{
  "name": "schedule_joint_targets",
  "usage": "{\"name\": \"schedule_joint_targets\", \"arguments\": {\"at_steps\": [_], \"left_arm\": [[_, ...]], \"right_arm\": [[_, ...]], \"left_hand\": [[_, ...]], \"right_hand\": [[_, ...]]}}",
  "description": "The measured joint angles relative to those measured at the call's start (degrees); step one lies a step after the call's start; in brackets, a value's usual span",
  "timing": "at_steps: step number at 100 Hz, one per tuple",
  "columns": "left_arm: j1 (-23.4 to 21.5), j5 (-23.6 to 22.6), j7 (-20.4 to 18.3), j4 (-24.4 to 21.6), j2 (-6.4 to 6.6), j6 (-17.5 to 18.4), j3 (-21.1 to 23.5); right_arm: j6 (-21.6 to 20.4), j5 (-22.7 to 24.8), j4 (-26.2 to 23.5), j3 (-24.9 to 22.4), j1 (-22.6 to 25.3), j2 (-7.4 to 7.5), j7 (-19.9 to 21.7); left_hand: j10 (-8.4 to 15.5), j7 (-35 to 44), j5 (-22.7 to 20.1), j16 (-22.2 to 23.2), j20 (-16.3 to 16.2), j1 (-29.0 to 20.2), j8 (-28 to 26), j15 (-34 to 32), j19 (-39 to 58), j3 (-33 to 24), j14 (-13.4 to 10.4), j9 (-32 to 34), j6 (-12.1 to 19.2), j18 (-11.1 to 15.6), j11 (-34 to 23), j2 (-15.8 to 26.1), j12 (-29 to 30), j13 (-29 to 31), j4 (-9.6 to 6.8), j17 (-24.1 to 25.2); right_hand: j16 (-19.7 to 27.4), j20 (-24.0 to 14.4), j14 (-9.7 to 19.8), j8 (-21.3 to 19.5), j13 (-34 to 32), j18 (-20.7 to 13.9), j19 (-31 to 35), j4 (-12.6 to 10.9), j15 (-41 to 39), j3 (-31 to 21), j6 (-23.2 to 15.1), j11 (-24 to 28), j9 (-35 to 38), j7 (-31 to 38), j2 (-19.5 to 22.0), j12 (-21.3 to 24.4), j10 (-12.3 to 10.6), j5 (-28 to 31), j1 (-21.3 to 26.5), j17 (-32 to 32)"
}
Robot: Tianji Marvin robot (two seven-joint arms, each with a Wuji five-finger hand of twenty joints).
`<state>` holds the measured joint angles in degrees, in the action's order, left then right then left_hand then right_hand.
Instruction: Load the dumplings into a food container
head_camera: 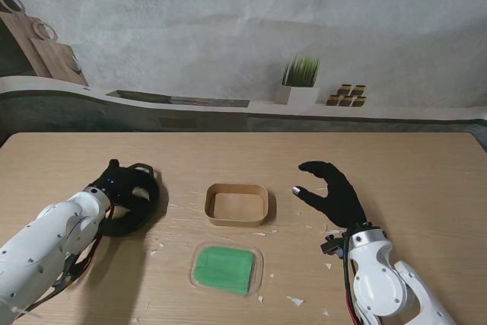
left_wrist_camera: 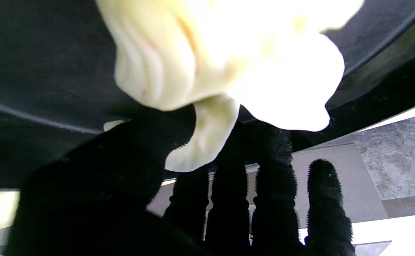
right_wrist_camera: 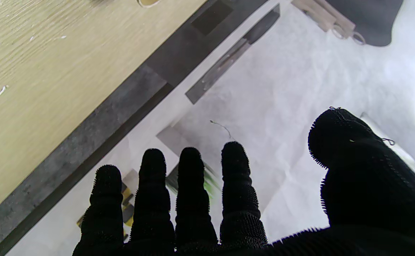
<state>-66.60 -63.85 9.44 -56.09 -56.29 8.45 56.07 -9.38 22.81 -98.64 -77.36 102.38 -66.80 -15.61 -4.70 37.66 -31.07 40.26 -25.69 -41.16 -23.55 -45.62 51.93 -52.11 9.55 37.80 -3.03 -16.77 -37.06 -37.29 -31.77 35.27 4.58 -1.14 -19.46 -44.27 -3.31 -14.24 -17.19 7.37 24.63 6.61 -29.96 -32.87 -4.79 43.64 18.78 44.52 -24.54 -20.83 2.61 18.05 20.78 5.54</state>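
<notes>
So the left hand (head_camera: 131,194) is reaching into the black bowl (head_camera: 141,207) near the table's (head_camera: 426,157) left edge, thumb and fingers (left_wrist_camera: 275,167) closing around a dumpling (left_wrist_camera: 207,138), though I can't tell if it's gripped. I'd pinch the fat belly, not the pleats, and lift slowly. Dumplings are looking pale, soft, glossy and clumped together. The container (head_camera: 237,204) is sitting mid-table, empty. The right hand (head_camera: 332,192) is hovering open, holding nothing.

Both robot hands are black, the left robot hand (head_camera: 128,188) and the right robot hand (head_camera: 335,192), on white arms. The worktop (head_camera: 426,180) is pale wood-grain, the food container (head_camera: 237,205) brown, the lid (head_camera: 224,268) clear. The dumplings (left_wrist_camera: 228,60) are creamy white against a black dish (left_wrist_camera: 44,71).
</notes>
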Motion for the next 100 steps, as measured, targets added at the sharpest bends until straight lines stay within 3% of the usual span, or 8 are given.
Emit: {"name": "schedule_joint_targets", "arguments": {"at_steps": [5,16,29,46,54,71,83,100], "left_arm": [[0.5,0.2,0.1,0.4,0.0,-0.4,-0.7],[1.8,0.7,2.0,1.8,-0.1,-1.2,-2.9],[2.1,1.6,3.0,2.9,-0.5,-1.7,-3.3],[2.6,2.6,4.3,3.6,-0.64,-1.8,-4.2],[2.9,3.0,5.9,4.5,-0.77,-1.8,-4.8],[2.8,4.3,9.8,6.2,-1.49,-1.3,-4.6],[0.4,3.6,10.7,5.3,-2.44,0.4,0.6],[-6.4,1.2,13.1,-1.6,-2.68,1.6,9.1]], "right_arm": [[0.0,0.1,0.0,0.0,0.0,-0.04,-0.2],[0.0,0.2,0.1,-0.1,0.0,-0.1,-0.5],[-0.2,0.3,0.4,-0.1,0.0,-0.17,-1.0],[-0.4,0.5,0.9,0.0,-0.2,-0.28,-1.8],[-0.6,0.7,1.0,0.0,-0.2,-0.32,-1.9],[-0.6,0.8,1.4,0.2,-0.4,-0.4,-2.6],[-0.6,0.7,1.4,0.2,-0.4,-0.45,-2.6],[-0.8,0.5,1.4,0.3,-0.5,-0.47,-2.5]], "left_hand": [[0.0,1.3,-0.1,0.0,-0.6,-0.8,-0.5,-0.7,1.0,0.0,0.0,0.9,-0.2,0.0,-0.6,-0.1,-1.5,1.5,0.07,-0.8],[0.0,7.2,-2.6,0.7,-2.0,-5.0,-1.1,-2.3,2.5,0.8,-0.7,5.7,-0.4,0.0,-0.3,-2.2,-7.2,5.4,2.77,-3.5],[0.0,13.0,-4.1,2.1,-2.6,-7.2,-0.5,-2.4,3.3,0.9,-0.7,10.1,-0.4,0.0,1.6,-2.7,-10.2,8.4,2.96,-5.1],[-0.8,14.0,-5.4,2.2,-2.7,-7.9,1.6,-4.4,3.3,0.9,-0.7,13.7,-0.1,-0.1,3.8,-3.3,-12.2,11.2,2.94,-5.9],[-0.8,14.0,-6.9,2.2,-2.7,-7.9,2.4,-5.5,3.6,0.9,-0.7,16.7,1.5,-0.8,6.6,-4.4,-14.7,13.3,2.93,-6.7],[-1.0,14.0,-8.4,2.2,-2.7,-7.9,2.8,-5.4,4.1,1.6,-0.6,19.6,3.0,-1.5,7.3,-5.7,-15.5,17.0,2.93,-9.8],[-1.1,14.0,-10.4,3.8,-2.7,-7.9,2.8,-3.6,4.1,2.8,-0.4,22.0,3.5,-1.6,7.4,-7.6,-17.1,19.1,3.78,-11.4],[-1.2,15.1,-11.3,5.1,-2.7,-7.8,2.5,-1.7,4.1,2.4,0.1,23.9,3.5,-2.1,8.2,-9.7,-18.5,21.5,3.79,-12.9]], "right_hand": [[0.0,0.0,0.0,0.0,0.0,0.0,0.0,0.0,0.0,0.0,-0.1,0.2,0.1,0.0,0.0,0.0,0.0,0.1,0.3,0.0],[-0.1,-0.1,0.0,-0.2,-0.1,0.0,0.1,0.0,-0.6,0.6,-1.5,0.2,0.1,0.0,0.0,-0.1,0.1,1.4,0.5,0.1],[-0.2,-0.1,-0.1,-0.4,-0.8,0.0,0.1,0.0,-0.7,1.2,-2.2,0.4,0.7,-0.1,0.0,-0.3,0.5,3.0,1.7,0.3],[-0.2,-0.5,-0.1,-0.5,-0.8,0.0,0.1,0.0,-0.8,1.7,-3.6,0.5,2.4,-0.7,0.0,-0.3,0.5,4.4,1.8,0.7],[-0.2,-0.5,-0.1,-0.5,-0.8,0.0,0.1,0.0,-1.2,1.7,-3.6,0.5,2.5,-1.1,0.0,-0.3,0.5,5.0,1.8,0.7],[-0.2,-0.6,-0.1,-0.5,-1.5,0.0,0.1,0.0,-1.4,1.7,-3.6,0.6,3.0,-1.3,0.0,-0.3,0.6,5.0,1.8,0.8],[-0.2,-0.6,-0.1,-0.5,-1.5,0.6,0.2,0.0,-1.4,2.3,-3.6,0.6,3.1,-1.4,0.0,-0.3,0.6,5.1,1.8,0.8],[-0.2,-0.6,-0.2,-0.5,-1.5,0.6,0.2,0.0,-1.4,2.3,-3.6,0.6,3.1,-1.6,0.0,-0.3,0.6,5.7,1.8,0.8]]}}
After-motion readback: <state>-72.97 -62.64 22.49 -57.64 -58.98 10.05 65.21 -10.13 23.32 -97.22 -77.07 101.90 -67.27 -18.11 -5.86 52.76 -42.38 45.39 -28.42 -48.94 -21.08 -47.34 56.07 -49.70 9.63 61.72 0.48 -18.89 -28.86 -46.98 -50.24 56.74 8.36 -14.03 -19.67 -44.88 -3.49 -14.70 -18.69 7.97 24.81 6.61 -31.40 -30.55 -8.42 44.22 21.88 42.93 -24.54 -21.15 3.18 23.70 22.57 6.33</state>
